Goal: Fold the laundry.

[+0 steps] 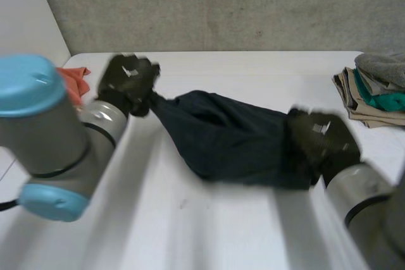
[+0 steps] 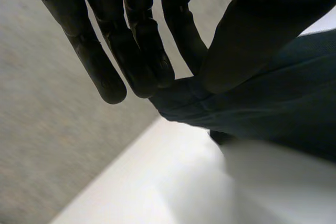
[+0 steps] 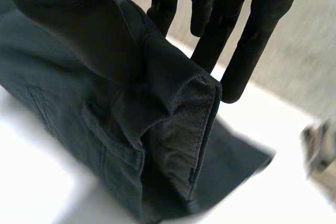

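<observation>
- A dark navy garment [image 1: 228, 137], a soft woven cloth, is drawn into a tapered bundle, with the smooth white table [image 1: 209, 232] beneath it.
- The left hand [image 1: 130, 80] pinches the garment's bunched left tip; its wrist view shows the thumb pressing the cloth [image 2: 273, 103] against straight fingers [image 2: 136, 51].
- The right hand [image 1: 323, 140] clamps the garment's right end. Its wrist view shows a stitched hem [image 3: 202, 124] under the thumb.
- A folded pile [image 1: 373, 93] lies well right of the garment, and an orange cloth [image 1: 74, 83] lies beyond its left end.

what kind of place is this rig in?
Probably a lab test bench, not a home: a white table against a plain grey wall, a stack of folded clothes on it, and the left hand and right hand pinching a dark garment.
</observation>
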### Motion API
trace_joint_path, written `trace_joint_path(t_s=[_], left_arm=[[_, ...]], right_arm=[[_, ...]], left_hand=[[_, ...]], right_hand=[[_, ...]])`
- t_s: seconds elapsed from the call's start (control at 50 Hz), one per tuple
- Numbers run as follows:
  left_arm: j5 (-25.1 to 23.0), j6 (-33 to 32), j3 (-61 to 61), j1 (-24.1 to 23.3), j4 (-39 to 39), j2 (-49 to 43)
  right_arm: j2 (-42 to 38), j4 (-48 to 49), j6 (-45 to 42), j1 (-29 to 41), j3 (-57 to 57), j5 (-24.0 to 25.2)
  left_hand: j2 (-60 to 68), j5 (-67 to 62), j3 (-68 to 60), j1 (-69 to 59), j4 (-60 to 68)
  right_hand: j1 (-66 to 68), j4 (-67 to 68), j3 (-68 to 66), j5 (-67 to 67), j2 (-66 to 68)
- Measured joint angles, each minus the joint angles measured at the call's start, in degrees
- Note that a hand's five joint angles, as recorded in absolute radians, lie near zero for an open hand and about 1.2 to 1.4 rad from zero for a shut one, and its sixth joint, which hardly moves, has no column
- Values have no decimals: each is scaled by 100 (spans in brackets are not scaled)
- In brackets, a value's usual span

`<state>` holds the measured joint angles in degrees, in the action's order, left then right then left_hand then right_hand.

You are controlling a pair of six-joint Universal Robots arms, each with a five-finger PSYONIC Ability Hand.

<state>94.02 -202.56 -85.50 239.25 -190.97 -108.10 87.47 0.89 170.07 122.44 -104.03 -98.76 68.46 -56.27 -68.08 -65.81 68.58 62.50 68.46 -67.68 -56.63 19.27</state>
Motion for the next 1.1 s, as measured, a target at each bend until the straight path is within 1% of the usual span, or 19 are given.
trace_joint_path(t_s=[0.08,0.1,0.12,0.2,0.28,0.38,0.44,0.58,0.6,0.62,0.72,0.76,0.82,0.88,0.96,0.98,1.0,1.02,1.1], left_arm=[[49,204,-170,-5,308,1026],[50,219,-182,-6,334,1101],[49,292,-228,-12,474,1496],[50,431,-297,-25,793,2258],[65,569,-316,-41,1105,2849],[85,681,-338,-46,1298,3107],[130,698,-442,-52,1319,2950],[193,678,-485,-63,1150,1787],[201,661,-389,-65,1026,1388],[201,661,-389,-65,1026,1388],[244,472,703,-49,322,-175],[261,410,1020,-41,201,-410],[337,202,2143,-21,-119,-971],[423,79,3322,0,-481,-1199],[507,37,4281,23,-987,-1220],[518,36,4365,23,-1060,-1210],[558,38,4577,23,-1314,-1146],[579,39,4626,21,-1433,-1095],[647,40,4413,23,-1752,-829]], right_arm=[[633,-229,-794,-511,554,455],[669,-252,-848,-554,607,492],[832,-398,-1107,-782,904,701],[1025,-797,-1465,-1208,1630,1147],[959,-1328,-1580,-1487,2514,1504],[494,-1740,-1573,-1600,3243,1672],[-13,-1871,-1601,-1616,3493,1729],[-1242,-1975,-1812,-1570,3615,1796],[-1503,-1967,-1855,-1558,3644,1786],[-1503,-1967,-1855,-1558,3644,1786],[-2390,-1743,-1929,-1479,4154,1500],[-2575,-1599,-1938,-1454,4372,1373],[-2994,-877,-1952,-1386,5084,984],[-3178,297,-1956,-1340,5665,713],[-3193,1906,-1957,-1284,6060,561],[-3185,2072,-1956,-1275,6086,556],[-3134,2833,-1952,-1228,6183,549],[-3108,3112,-1949,-1205,6212,558],[-3065,3643,-1936,-1119,6230,643]], left_hand=[[1,0,-8,0,2],[1,0,-8,0,2],[8,0,-24,0,2],[10,0,-24,0,3],[10,0,-24,0,3],[10,0,-24,0,3],[10,0,-24,0,3],[10,0,-24,0,4],[10,0,-24,0,4],[10,0,-24,0,4],[11,0,-29,0,5],[12,0,-29,0,6],[16,0,-31,0,9],[18,0,-33,0,24],[18,-99,-33,0,25],[18,-99,-33,0,25],[18,-105,-33,0,25],[18,-105,-33,0,25],[18,-106,-33,0,25]], right_hand=[[0,5,0,0,0],[0,6,0,0,0],[0,6,0,0,0],[0,7,0,0,0],[0,8,0,-11,0],[0,9,0,-50,0],[0,9,0,-51,0],[0,9,0,-52,0],[0,9,0,-52,0],[0,9,0,-52,0],[0,9,0,-71,0],[0,9,0,-71,0],[0,10,0,-71,0],[1,13,0,-71,0],[82,20,0,-70,0],[82,21,0,-71,0],[82,23,0,-71,0],[82,23,0,-73,0],[82,23,0,-130,0]])
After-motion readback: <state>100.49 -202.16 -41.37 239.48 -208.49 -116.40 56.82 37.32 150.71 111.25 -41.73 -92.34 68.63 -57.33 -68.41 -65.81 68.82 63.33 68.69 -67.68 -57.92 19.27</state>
